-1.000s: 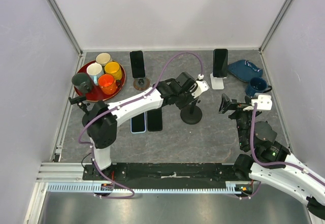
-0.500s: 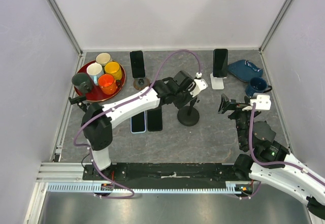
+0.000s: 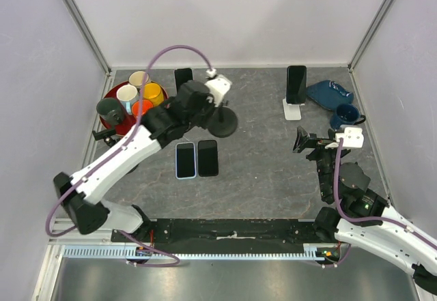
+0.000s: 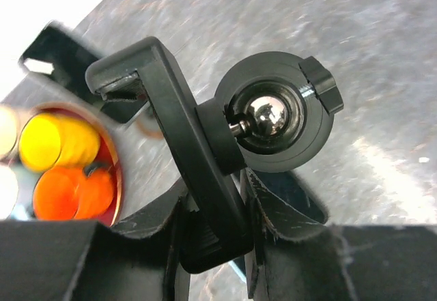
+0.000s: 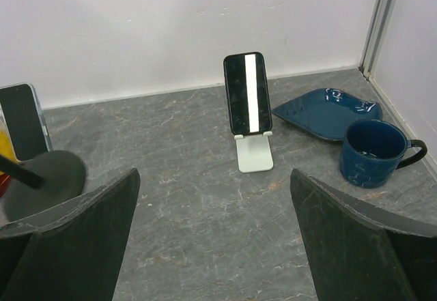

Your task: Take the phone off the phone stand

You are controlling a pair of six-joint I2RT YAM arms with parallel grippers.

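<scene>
My left gripper (image 3: 207, 108) is shut on an empty black phone stand (image 3: 223, 121) and holds it off the table near the red tray. In the left wrist view the fingers (image 4: 281, 205) clamp the stand's clamp arm (image 4: 171, 127), with its round base (image 4: 276, 120) beyond. A black phone (image 3: 295, 83) leans upright on a white stand (image 3: 291, 109) at the back right; it also shows in the right wrist view (image 5: 247, 93). My right gripper (image 3: 306, 140) is open and empty, in front of that phone and well short of it.
Another phone (image 3: 183, 81) stands on a wooden stand at the back, partly hidden by my left arm. Two phones (image 3: 196, 158) lie flat mid-table. A red tray (image 3: 118, 125) holds several cups. A blue plate (image 3: 329, 93) and a blue mug (image 3: 345, 116) sit at the right.
My left arm has swung left and back, carrying the black stand up from the table's middle toward the red tray. The right arm has not moved.
</scene>
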